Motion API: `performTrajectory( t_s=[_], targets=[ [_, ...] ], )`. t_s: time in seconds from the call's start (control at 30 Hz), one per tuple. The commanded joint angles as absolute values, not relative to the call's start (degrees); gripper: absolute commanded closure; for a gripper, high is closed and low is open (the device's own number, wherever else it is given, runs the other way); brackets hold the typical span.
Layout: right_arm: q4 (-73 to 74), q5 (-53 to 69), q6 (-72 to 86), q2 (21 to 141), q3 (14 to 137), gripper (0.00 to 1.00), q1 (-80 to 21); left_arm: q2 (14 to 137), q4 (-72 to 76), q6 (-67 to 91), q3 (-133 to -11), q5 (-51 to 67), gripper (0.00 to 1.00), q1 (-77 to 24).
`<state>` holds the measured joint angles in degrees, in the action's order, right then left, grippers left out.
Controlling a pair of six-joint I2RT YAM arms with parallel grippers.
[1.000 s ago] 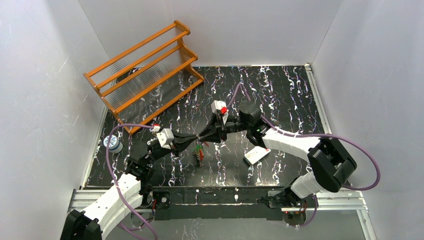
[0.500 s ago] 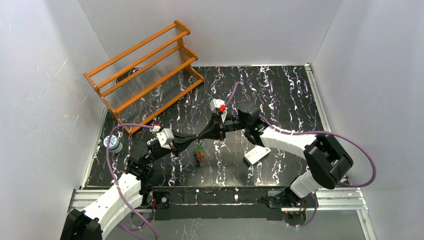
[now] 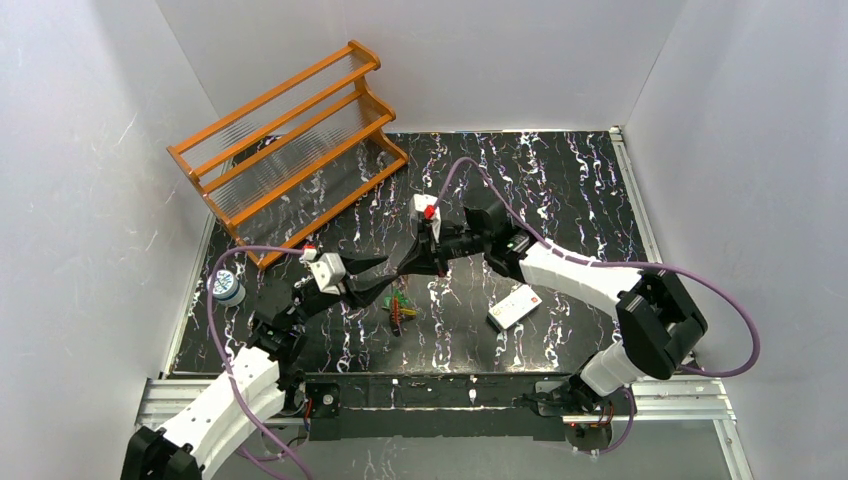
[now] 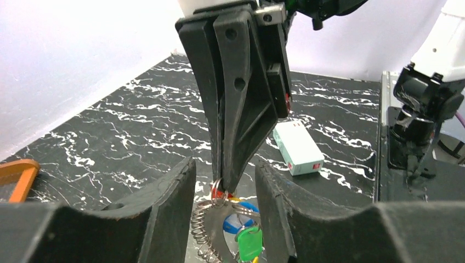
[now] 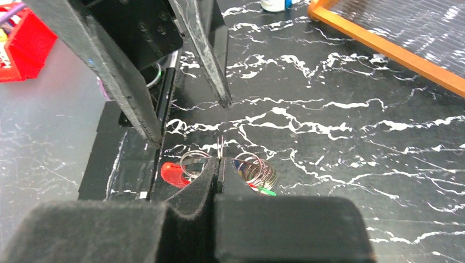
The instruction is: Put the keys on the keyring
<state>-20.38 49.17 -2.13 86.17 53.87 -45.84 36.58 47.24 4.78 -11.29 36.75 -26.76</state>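
Observation:
My right gripper (image 3: 404, 268) is shut on a thin silver ring of the keyring (image 5: 220, 149), pinched at its fingertips (image 4: 223, 183). The key bunch (image 3: 400, 306) hangs just below, above the black mat. The red key (image 5: 172, 173), the green key (image 4: 249, 241) and the blue key (image 4: 241, 220) hang from coiled silver loops (image 4: 203, 230). My left gripper (image 3: 378, 277) is open. Its fingers (image 4: 159, 213) stand either side of the right fingertips and the bunch without touching them. It shows in the right wrist view (image 5: 186, 118) with the jaws apart.
An orange wooden rack (image 3: 290, 140) stands at the back left. A white box with a red dot (image 3: 514, 306) lies right of the keys and also shows in the left wrist view (image 4: 298, 148). A small blue-and-white bottle (image 3: 227, 288) sits at the left edge.
My left gripper has opened and risen slightly. The right gripper has closed on the ring and has shifted slightly left.

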Motion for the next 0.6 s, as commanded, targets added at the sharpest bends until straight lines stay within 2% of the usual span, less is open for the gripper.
performTrajectory(
  t_s=[0.0,0.17,0.27,0.4,0.57],
  targets=[
    [-3.4,42.7,-10.6,83.0,61.2,0.99,-46.8,35.4,33.4,-1.9,-17.8,35.5,0.56,-26.8],
    [7.6,36.4,-14.6,84.3,65.8,0.99,-48.2,36.1,10.8,-15.6,-25.9,35.1,0.54,-26.8],
    [12.7,34.1,-16.5,85.8,68.6,0.99,-49.5,37.3,2.1,-21.1,-29.5,35.6,0.53,-26.8],
    [18.0,31.0,-19.0,88.0,72.2,0.99,-51.9,39.7,-5.3,-26.0,-32.5,37.7,0.53,-26.8],
    [21.6,29.0,-20.2,90.6,75.3,0.99,-54.2,43.0,-7.3,-27.5,-34.0,41.9,0.56,-26.8]
  ],
)
